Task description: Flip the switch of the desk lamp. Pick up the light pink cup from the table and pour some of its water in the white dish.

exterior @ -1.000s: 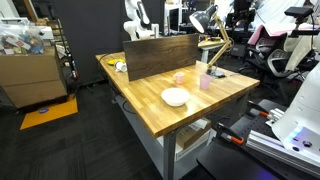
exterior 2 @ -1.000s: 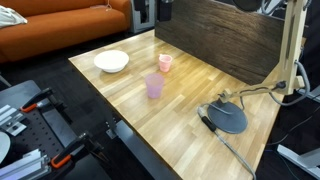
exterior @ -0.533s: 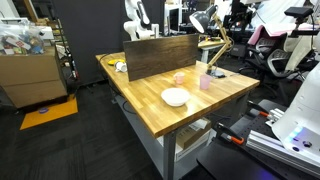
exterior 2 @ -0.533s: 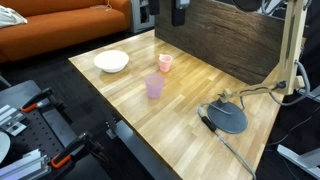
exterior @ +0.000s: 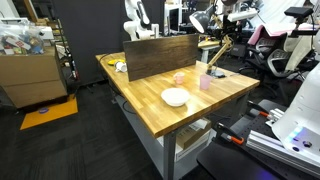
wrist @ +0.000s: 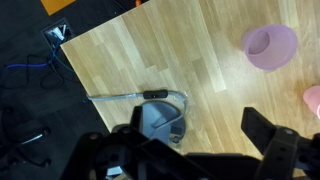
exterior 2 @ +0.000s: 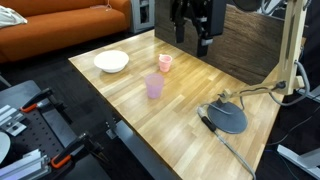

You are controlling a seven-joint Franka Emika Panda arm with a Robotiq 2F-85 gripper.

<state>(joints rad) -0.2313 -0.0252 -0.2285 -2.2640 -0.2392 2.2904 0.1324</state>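
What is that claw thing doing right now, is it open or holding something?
Gripper: open, fingers spread, holding nothing, up in the air above the table.

It was a robotics lab: a wooden workbench [exterior: 150,106], cardboard boxes [exterior: 30,76], office chairs [exterior: 290,48] and an orange sofa [exterior 2: 60,30].

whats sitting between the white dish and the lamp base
The taller pale pink tumbler stands roughly on the line between the white dish and the desk lamp's dark base, touching neither. This shows in an exterior view.
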